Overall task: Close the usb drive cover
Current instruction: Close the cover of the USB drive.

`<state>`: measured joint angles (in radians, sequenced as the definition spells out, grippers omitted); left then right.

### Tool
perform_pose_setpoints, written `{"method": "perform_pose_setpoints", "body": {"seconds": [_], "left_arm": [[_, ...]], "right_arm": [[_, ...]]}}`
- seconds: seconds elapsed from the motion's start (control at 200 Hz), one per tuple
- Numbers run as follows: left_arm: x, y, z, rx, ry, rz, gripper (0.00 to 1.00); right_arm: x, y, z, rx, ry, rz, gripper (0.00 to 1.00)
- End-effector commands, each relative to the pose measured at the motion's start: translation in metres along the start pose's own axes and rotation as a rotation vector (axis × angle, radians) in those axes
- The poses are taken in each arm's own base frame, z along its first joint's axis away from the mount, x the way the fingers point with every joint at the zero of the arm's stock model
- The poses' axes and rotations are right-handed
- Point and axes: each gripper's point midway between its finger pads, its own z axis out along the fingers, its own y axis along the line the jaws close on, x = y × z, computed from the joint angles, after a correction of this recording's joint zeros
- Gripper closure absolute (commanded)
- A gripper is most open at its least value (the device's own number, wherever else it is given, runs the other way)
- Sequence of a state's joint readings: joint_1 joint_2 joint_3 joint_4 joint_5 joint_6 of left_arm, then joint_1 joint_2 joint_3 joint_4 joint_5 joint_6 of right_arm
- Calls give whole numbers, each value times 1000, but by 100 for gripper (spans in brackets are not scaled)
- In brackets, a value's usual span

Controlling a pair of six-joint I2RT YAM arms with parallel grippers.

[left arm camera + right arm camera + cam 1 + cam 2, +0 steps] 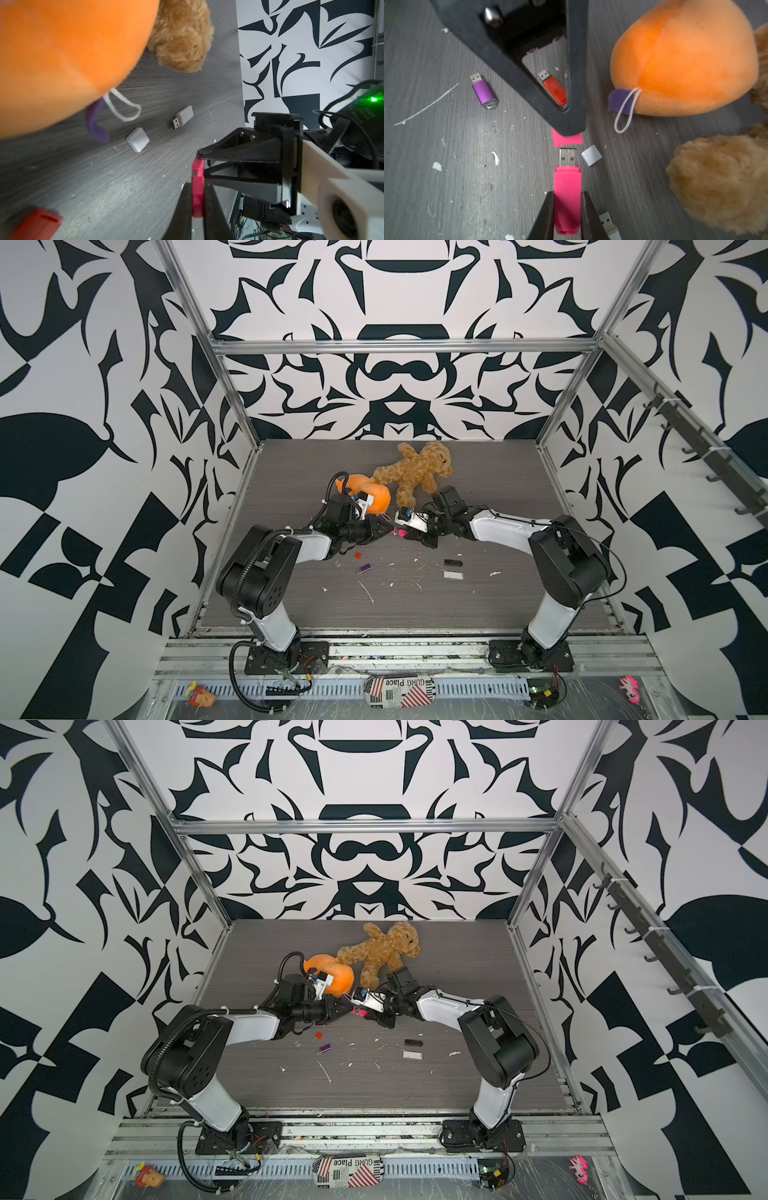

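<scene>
My left end effector (569, 129) is pinched together on the pink cap (566, 140), held just beside the orange plush (683, 60), on the side of the plush nearest my arm bases. Most of the cap is hidden behind my fingertips; only a short pink strip shows. Facing it, the pink USB drive (567, 187) has its metal plug (567, 156) bare and lined up with the cap, a thin gap between them. My right end effector (566, 196) is clamped on the drive's body. In both top views this pair is only a small pink speck, too small to read. Close to the plush a white cap (591, 158) lies on the surface (446, 187). A gray drive (608, 225) with its plug bare is half hidden behind my right finger and cut off by the picture's edge. Farther from the plush, a red drive (554, 89) shows only through the frame of my left end effector, and a purple drive (484, 92) lies beyond it.
</scene>
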<state>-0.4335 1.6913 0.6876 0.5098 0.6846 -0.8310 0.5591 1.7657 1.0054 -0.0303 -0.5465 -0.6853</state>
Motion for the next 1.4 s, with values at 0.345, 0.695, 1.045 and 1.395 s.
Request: {"method": "perform_pose_setpoints", "body": {"seconds": [0.345,0.695,1.045,1.395], "left_arm": [[-1,1,5,12,-12,-9,88],[-2,6,5,-20,-33,-15,88],[-7,7,1,-51,-68,-4,89],[-8,4,2,-40,-65,0,89]], "right_arm": [[-28,-8,-10,53,-90,-17,88],[-25,-11,-13,82,-76,-23,90],[-13,-10,-13,94,-30,-13,90],[-20,-6,-10,67,-61,-4,90]]}}
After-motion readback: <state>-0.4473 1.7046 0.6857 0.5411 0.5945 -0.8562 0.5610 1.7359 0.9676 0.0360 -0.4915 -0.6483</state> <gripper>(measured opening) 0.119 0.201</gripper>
